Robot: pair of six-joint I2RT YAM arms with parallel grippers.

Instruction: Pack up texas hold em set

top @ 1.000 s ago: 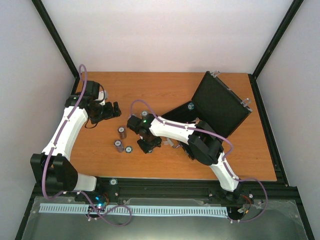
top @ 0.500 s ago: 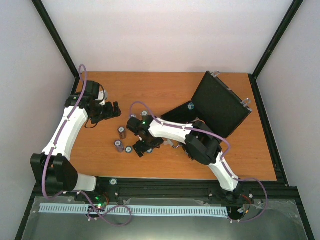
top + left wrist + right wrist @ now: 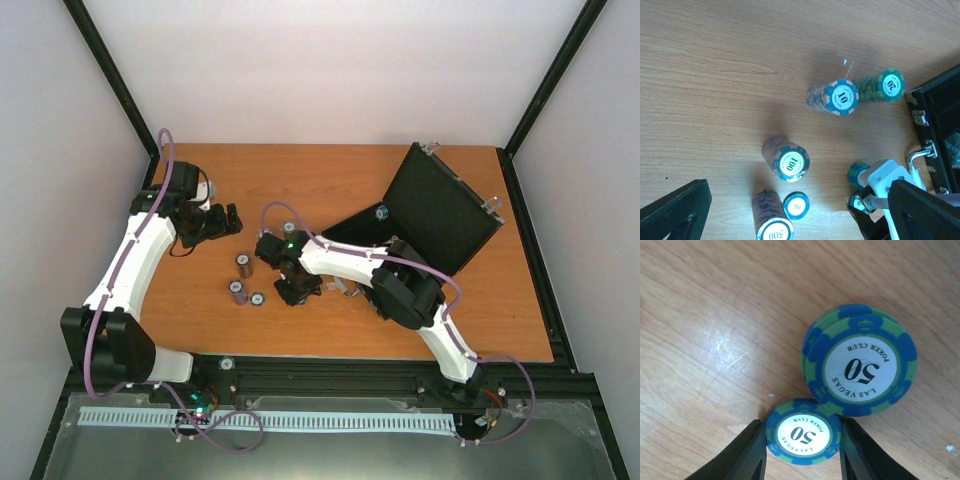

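Nearest, the right hand [image 3: 297, 292] is clamped on a low 50 chip [image 3: 803, 433] just beside a taller 50 stack [image 3: 860, 362] on the bench [image 3: 330, 180], farther back the left hand [image 3: 232, 219] hangs with fingers wide apart, and the open black case [image 3: 440, 205] lies far right.

Two arms on show here: the left arm [image 3: 135, 258] in glossy white shells with chunky black joints, a purple cable [image 3: 166, 160] looping along it. The right arm [image 3: 345, 258], same white-and-black livery, same purple lead, and there's a small green light [image 3: 291, 240] glowing near its wrist. Up close, the jaws are matt black, flat-faced; a white moulded block [image 3: 885, 175] sits behind the right ones.
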